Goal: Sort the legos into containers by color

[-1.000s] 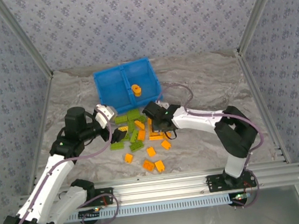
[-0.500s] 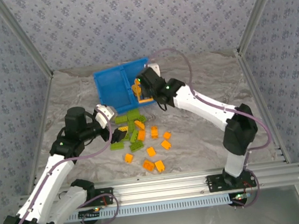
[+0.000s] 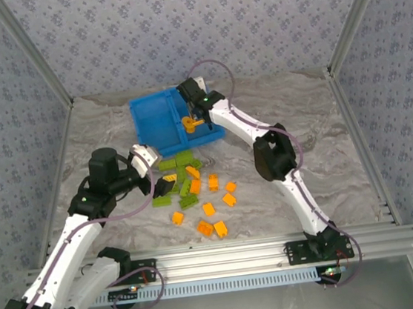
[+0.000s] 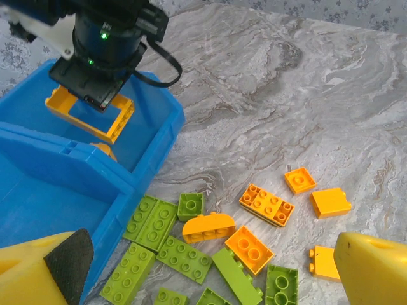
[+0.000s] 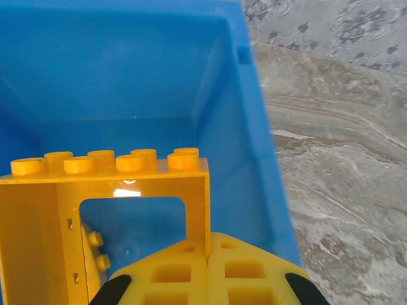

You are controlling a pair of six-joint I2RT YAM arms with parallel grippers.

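The grey marbled surface carries a bright blue plastic two-compartment bin at twelve o'clock. The right gripper hangs over its three-o'clock compartment. The left gripper hovers at nine o'clock of the pile of small orange and lime-green plastic bricks, its fingers spread wide and empty. The right fingers pinch an orange plastic window-frame brick above the compartment floor. Drop-off seems in hand: next they must part and let it fall.

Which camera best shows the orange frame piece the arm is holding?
The right wrist view: the orange frame piece is close up, studs and open middle clear, pinched by the right gripper above the blue bin. The left wrist view shows it smaller, under that gripper; the top view, as an orange speck.
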